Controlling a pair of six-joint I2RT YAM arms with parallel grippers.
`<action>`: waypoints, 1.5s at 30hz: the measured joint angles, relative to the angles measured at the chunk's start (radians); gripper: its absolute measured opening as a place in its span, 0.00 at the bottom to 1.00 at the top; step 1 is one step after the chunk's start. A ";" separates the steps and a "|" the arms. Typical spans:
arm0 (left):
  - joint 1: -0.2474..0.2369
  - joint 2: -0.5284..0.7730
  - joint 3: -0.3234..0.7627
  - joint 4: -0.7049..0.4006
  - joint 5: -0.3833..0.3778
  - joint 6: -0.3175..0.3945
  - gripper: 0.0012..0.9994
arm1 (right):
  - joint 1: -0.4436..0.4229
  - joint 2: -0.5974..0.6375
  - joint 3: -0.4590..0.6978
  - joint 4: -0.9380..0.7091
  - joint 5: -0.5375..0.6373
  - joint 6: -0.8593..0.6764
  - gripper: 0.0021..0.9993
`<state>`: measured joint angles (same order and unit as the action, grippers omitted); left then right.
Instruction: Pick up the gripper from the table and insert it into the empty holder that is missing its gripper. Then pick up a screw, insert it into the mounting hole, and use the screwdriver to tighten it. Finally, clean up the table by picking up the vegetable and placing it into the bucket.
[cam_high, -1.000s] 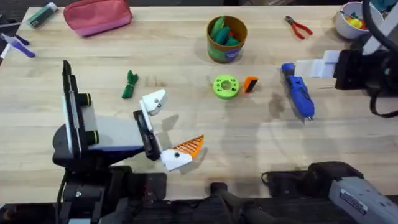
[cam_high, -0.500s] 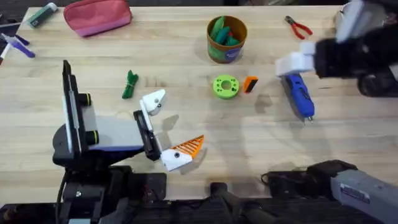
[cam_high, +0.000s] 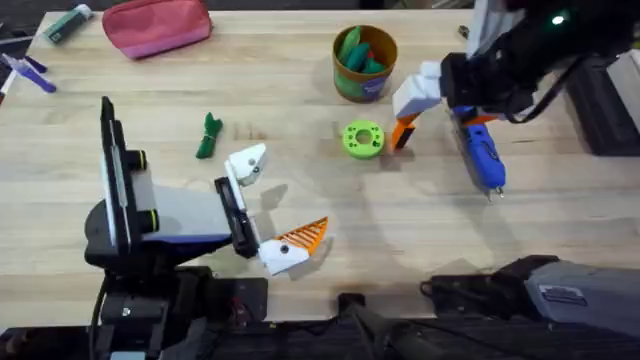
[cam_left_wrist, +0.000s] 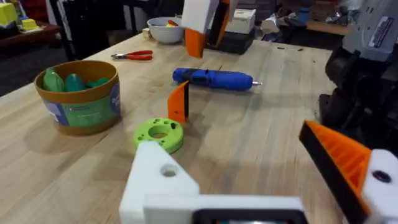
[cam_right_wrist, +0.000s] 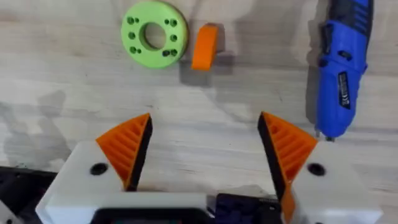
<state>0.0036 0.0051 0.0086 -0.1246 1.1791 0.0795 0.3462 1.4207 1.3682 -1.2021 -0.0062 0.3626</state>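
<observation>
Overhead, the small orange ribbed plastic fingertip, the gripper, stood on the wooden counter just beside the lime-green ring-shaped disc, at the disc's 3 o'clock. The right tool hung close above it, toward 1 o'clock of the fingertip, so the right arm was by far the nearer. The blue cylindrical powered screwdriver lay at the fingertip's 3 o'clock. The left tool, bearing the white blocky holder with no pad, rested well apart at 8 o'clock, its fingers spread. The dark green knobbly vegetable lay at 9 o'clock of the disc; the gold-brown bucket at its 12 o'clock.

In the left wrist view, the fingertip stood upright on end, its long axis vertical, between disc and screwdriver.

In the right wrist view, the right tool was open and empty, with the fingertip ahead of the gap; a short advance and descent looked necessary.
</observation>
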 joint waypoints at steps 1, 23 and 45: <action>0.000 0.000 0.000 0.000 0.000 0.000 0.99 | 0.002 0.010 0.000 -0.006 -0.002 0.000 0.99; 0.000 0.000 0.000 0.000 0.000 0.000 0.99 | 0.031 0.141 -0.037 0.131 0.030 -0.002 0.99; 0.000 0.000 0.000 0.000 0.000 0.000 0.99 | 0.031 0.231 -0.041 0.157 0.087 -0.014 0.97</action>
<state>0.0036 0.0051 0.0086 -0.1246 1.1793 0.0795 0.3767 1.6516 1.3273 -1.0448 0.0808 0.3485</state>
